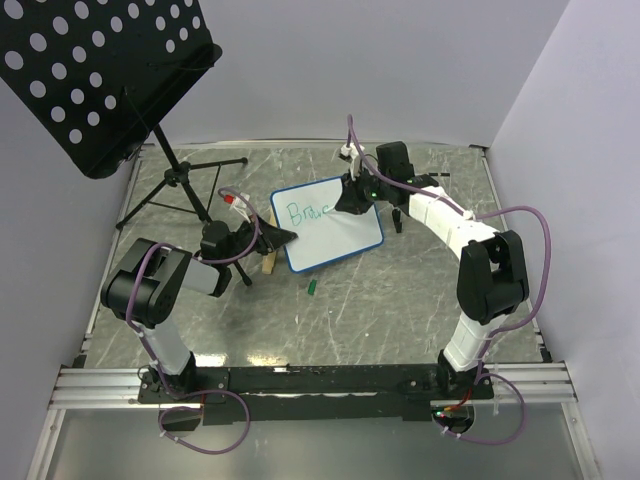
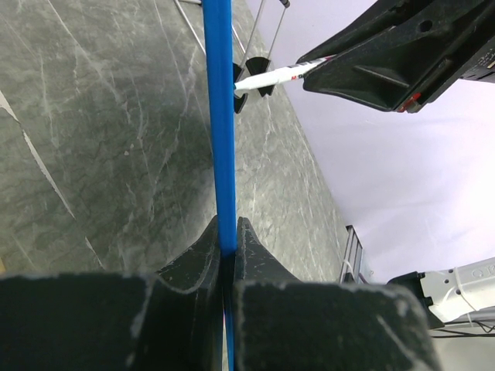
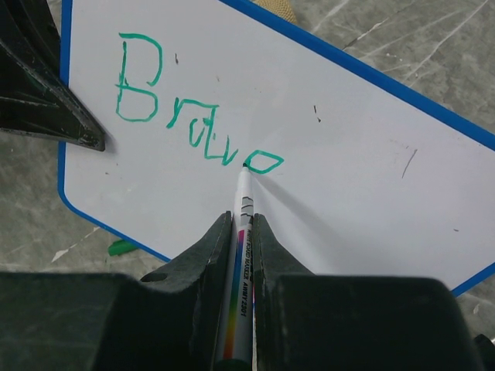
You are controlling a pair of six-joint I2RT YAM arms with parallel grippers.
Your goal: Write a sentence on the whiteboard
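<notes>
The whiteboard (image 1: 340,238) is held up above the middle of the table, its blue rim (image 2: 220,116) seen edge-on in the left wrist view. My left gripper (image 1: 285,237) (image 2: 227,228) is shut on the board's left edge. My right gripper (image 1: 352,195) (image 3: 243,220) is shut on a white marker (image 3: 242,232) with a rainbow stripe. The marker's tip touches the board (image 3: 348,154) at the last letter. The sentence (image 3: 193,116) reads "Bravo" in green, one line only, and it also shows in the top view (image 1: 305,211). The marker (image 2: 278,75) also shows in the left wrist view.
A black perforated music stand (image 1: 100,70) on a tripod (image 1: 180,190) stands at the back left. A green cap (image 1: 312,288) lies on the table in front of the board. A wooden block (image 1: 268,262) lies under the board's left corner. White walls enclose the table.
</notes>
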